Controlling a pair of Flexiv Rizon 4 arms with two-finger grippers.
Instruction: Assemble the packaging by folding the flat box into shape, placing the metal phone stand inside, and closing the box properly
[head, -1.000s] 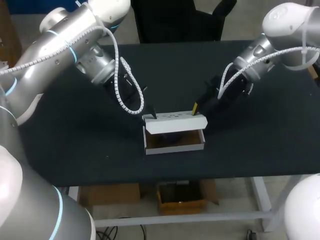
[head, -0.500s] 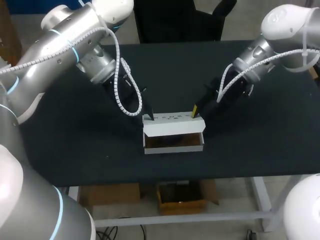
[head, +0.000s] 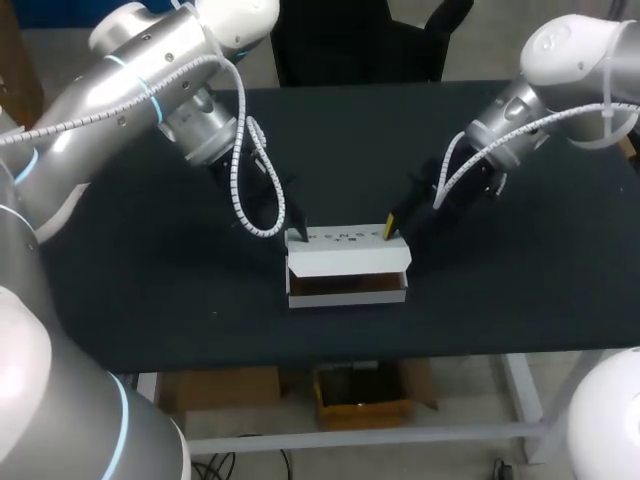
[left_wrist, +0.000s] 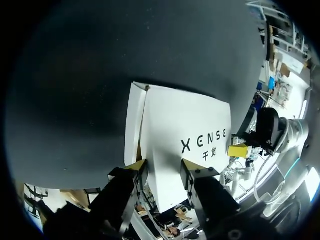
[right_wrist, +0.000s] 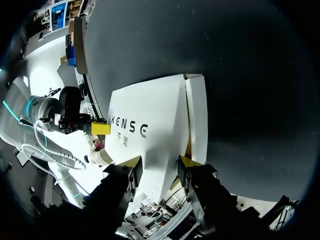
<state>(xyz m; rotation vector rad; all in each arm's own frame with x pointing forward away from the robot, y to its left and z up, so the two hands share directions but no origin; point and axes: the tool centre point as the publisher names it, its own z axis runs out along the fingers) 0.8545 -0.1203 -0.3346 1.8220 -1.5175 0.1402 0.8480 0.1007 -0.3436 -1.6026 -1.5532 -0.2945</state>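
Observation:
A white cardboard box (head: 347, 294) stands in the middle of the black table (head: 150, 290). Its printed lid (head: 348, 240) leans forward over it, leaving a brown gap at the front. My left gripper (head: 297, 233) is at the lid's rear left corner, my right gripper (head: 391, 228) at the rear right. In the left wrist view the lid (left_wrist: 187, 135) fills the space ahead of my open left gripper (left_wrist: 163, 167), tips against its near edge. The right wrist view shows the same lid (right_wrist: 150, 125) before my open right gripper (right_wrist: 159, 164). I cannot make out the phone stand.
Black table surface lies bare all around the box, with a narrow strip in front of it and wide room to both sides. The table's front edge (head: 330, 362) runs a short way in front of the box.
The lid has swung down and forward over the box, narrowing the front gap. Both grippers followed it at the rear corners.

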